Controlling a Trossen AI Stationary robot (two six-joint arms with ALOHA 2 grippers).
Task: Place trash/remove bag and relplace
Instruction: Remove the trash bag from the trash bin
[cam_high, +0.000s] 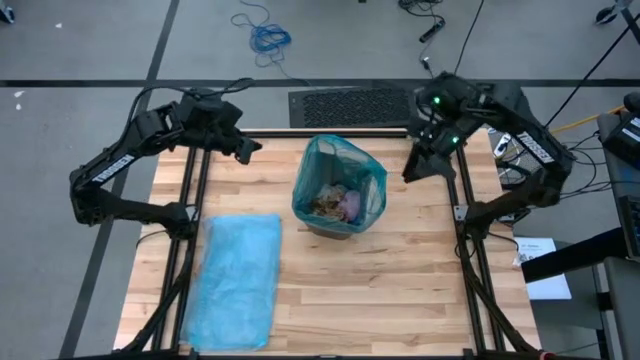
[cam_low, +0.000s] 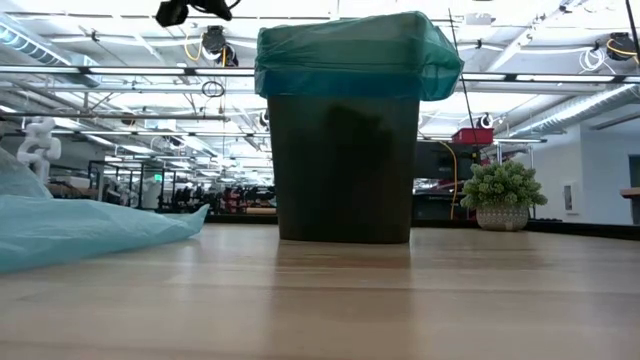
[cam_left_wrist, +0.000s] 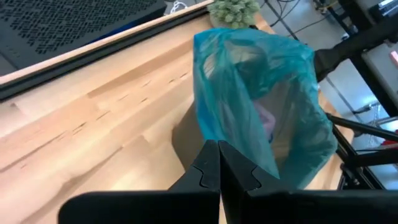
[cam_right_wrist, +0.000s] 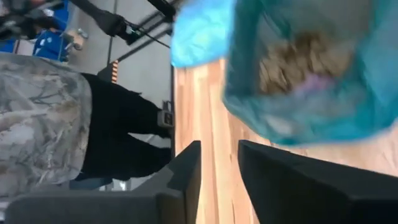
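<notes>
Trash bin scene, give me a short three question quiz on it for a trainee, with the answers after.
1. True or false: the trash bin is lined with a teal bag and already holds trash.
2. Where does the spare blue bag lie? A) flat on the table, on the left arm's side of the bin; B) draped over the bin; C) on the floor.
3. Fill in: the left gripper has its jaws ____.

Key
1. True: crumpled brown wads and a lilac-pink piece show inside.
2. A.
3. Shut, and holding nothing. The right gripper hangs beside the bin with a gap between its jaws, also empty.
</notes>
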